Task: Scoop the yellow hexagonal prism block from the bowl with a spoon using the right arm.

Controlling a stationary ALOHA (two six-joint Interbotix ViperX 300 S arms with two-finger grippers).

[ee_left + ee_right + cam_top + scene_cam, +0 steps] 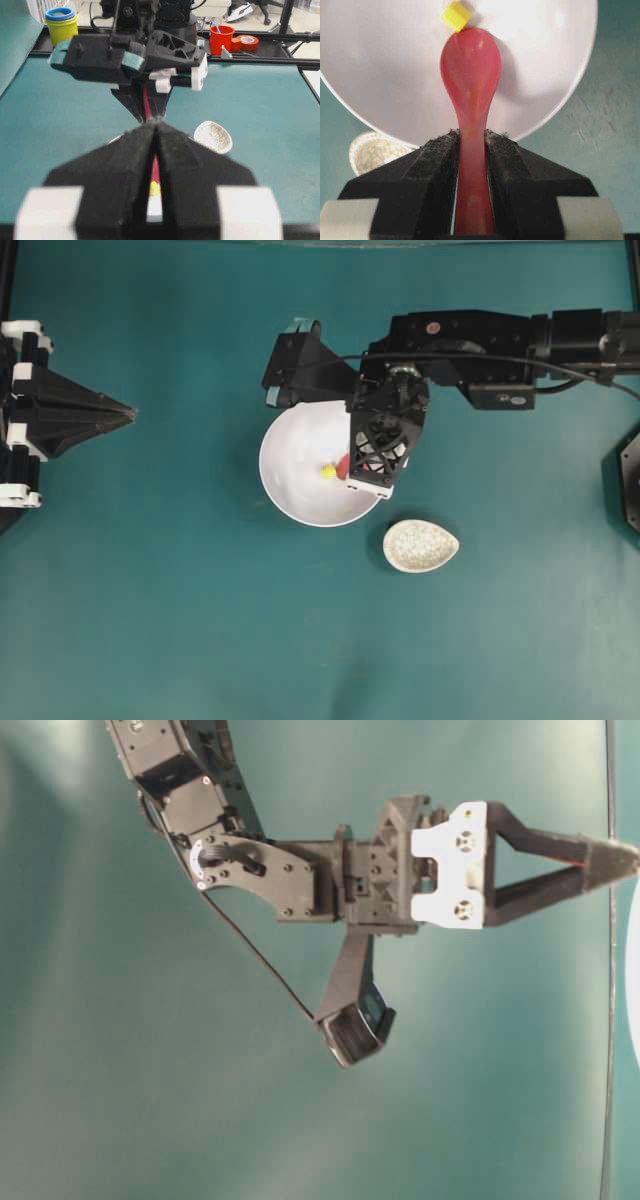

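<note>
Where teal mat (150,590) spreads, bowl (290,475) sits mid-table.

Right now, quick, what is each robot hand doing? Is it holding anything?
Left gripper: shut, holding nothing, away from the bowl.
Right gripper: shut on the spoon handle, scoop in the bowl touching the yellow block.

The surface (150,620) is viewed from straight overhead; the bowl (290,480) is shared, closer, with both wrist views, looking along their jaws.
</note>
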